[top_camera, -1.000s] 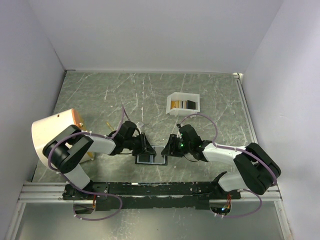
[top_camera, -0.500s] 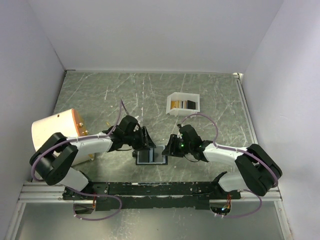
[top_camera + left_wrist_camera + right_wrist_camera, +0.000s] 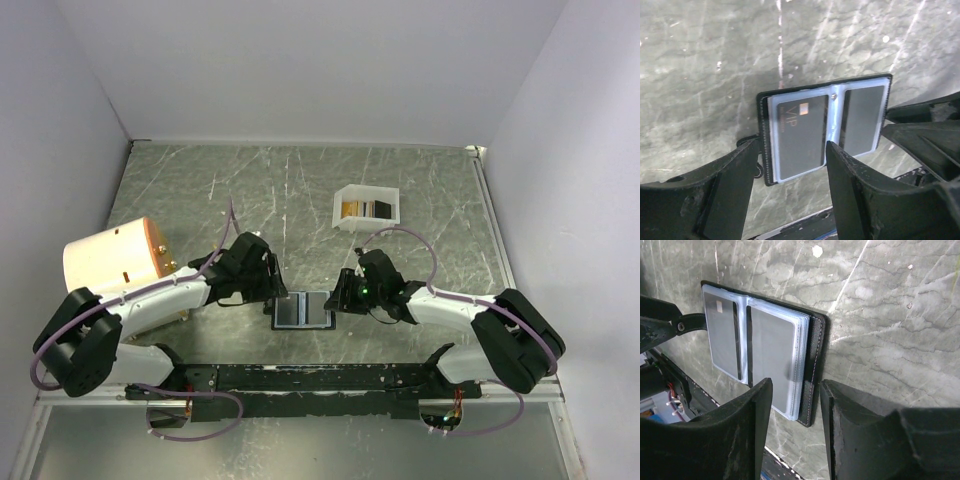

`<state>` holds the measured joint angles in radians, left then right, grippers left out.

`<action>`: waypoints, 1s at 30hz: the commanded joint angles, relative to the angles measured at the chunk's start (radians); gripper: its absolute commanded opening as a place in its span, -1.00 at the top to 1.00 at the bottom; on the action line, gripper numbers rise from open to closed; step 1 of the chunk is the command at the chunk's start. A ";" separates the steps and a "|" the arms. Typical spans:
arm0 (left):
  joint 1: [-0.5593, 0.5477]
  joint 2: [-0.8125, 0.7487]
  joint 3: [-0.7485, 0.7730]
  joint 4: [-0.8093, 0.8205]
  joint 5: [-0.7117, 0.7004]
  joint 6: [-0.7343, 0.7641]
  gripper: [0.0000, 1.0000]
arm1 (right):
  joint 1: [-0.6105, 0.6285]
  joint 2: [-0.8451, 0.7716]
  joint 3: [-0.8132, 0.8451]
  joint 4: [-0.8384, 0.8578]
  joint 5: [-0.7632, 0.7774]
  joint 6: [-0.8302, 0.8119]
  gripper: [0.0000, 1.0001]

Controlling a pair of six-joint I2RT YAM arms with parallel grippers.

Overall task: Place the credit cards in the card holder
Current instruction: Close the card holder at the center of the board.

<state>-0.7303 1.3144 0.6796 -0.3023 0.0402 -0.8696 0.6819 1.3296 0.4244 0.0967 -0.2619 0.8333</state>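
- the left gripper stands with its jaws well apart and holds nothing; through the gap the left wrist view looks down on the left half of the card holder.
- whether its fingers touch the card holder's cover cannot be told.
- the card holder lies open and flat on the tabletop, near the front edge, between the two arms.
- a dark card marked "vip" sits in the card holder's left clear pocket, and a second dark card sits in the right one.
- the right gripper is partly open, with its fingers side by side at the card holder's right edge; the black cover edge shows in the gap between them.
- it clamps nothing that can be seen, and whether the tips press on the cover is unclear.
- a white box stands well apart, farther back on the tabletop, with gold-tan and dark cards inside.
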 commanded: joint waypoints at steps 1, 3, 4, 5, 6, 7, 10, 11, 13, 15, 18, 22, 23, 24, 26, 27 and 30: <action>-0.004 0.006 0.005 -0.077 -0.070 0.036 -0.36 | 0.002 -0.022 0.022 -0.018 0.015 -0.007 0.10; -0.004 0.035 0.011 -0.079 -0.055 0.045 -0.37 | 0.002 -0.022 0.024 -0.020 0.015 -0.007 0.07; -0.004 0.051 0.015 -0.083 -0.053 0.048 -0.37 | 0.002 -0.022 0.026 -0.022 0.016 -0.007 0.05; -0.004 0.066 0.019 -0.087 -0.054 0.050 -0.37 | 0.002 -0.024 0.026 -0.025 0.018 -0.007 0.04; -0.004 0.077 0.020 -0.091 -0.056 0.052 -0.37 | 0.003 -0.025 0.027 -0.028 0.019 -0.007 0.03; -0.004 0.084 0.018 -0.093 -0.056 0.052 -0.38 | 0.002 -0.026 0.028 -0.031 0.021 -0.007 0.03; -0.004 0.090 0.012 -0.092 -0.054 0.055 -0.36 | 0.002 -0.033 0.027 -0.037 0.024 -0.007 0.02; -0.004 0.089 0.012 -0.095 -0.059 0.055 -0.35 | 0.003 -0.035 0.025 -0.038 0.026 -0.007 0.02; -0.004 0.087 0.016 -0.110 -0.066 0.056 -0.32 | 0.003 -0.036 0.024 -0.040 0.029 -0.007 0.02; -0.004 0.080 0.014 -0.111 -0.063 0.058 -0.26 | 0.002 -0.035 0.023 -0.039 0.030 -0.007 0.02; -0.004 0.077 0.004 -0.101 -0.048 0.055 -0.16 | 0.003 -0.030 0.026 -0.035 0.029 -0.006 0.01; -0.004 0.077 -0.012 -0.084 -0.032 0.051 0.07 | 0.003 -0.029 0.029 -0.038 0.029 -0.007 0.01; -0.004 0.077 -0.018 -0.075 -0.024 0.049 0.12 | 0.002 -0.030 0.029 -0.038 0.027 -0.007 0.01; -0.004 0.078 -0.022 -0.065 -0.011 0.048 0.17 | 0.003 -0.030 0.029 -0.037 0.026 -0.008 0.01; -0.004 0.079 -0.035 -0.036 0.018 0.043 0.32 | 0.002 -0.027 0.028 -0.034 0.027 -0.004 -0.06; -0.004 0.081 -0.041 -0.021 0.031 0.037 0.39 | 0.003 -0.025 0.026 -0.029 0.028 -0.001 -0.13; -0.003 0.091 -0.058 0.024 0.062 0.028 0.60 | 0.003 -0.022 0.016 -0.010 0.029 0.011 -0.23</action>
<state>-0.7300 1.4044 0.6472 -0.3538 0.0319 -0.8295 0.6819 1.3098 0.4358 0.0742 -0.2504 0.8383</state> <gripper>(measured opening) 0.245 0.602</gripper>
